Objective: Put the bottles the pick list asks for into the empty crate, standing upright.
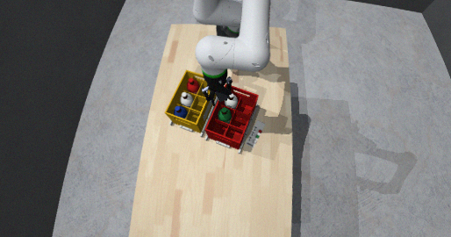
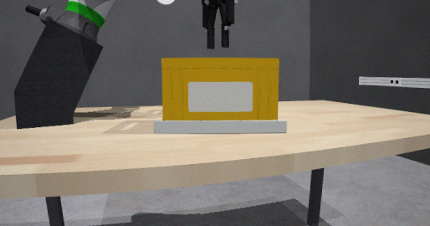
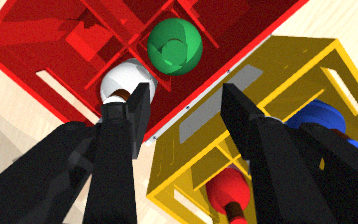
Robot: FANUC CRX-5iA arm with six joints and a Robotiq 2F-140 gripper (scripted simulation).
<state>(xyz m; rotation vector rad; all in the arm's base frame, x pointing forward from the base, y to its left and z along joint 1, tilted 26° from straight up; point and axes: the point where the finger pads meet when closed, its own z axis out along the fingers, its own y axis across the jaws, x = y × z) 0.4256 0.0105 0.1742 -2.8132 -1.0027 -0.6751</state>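
I see two crates touching side by side on the wooden table. The red crate [image 1: 250,97] holds a green-capped bottle [image 1: 225,114] and a white-capped bottle [image 1: 232,101], both upright in neighbouring compartments. The yellow crate [image 1: 175,101] holds three upright bottles in a row: red-capped [image 1: 192,85], white-capped [image 1: 186,99] and blue-capped [image 1: 179,111]. Both crates sit flat. The pick list [image 1: 255,134], a pale paper strip with small coloured marks, lies just beside the red crate's outer side.

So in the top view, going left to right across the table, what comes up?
Yellow crate with the blue, white and red bottles → pincer → red crate with the green bottle → pick list.
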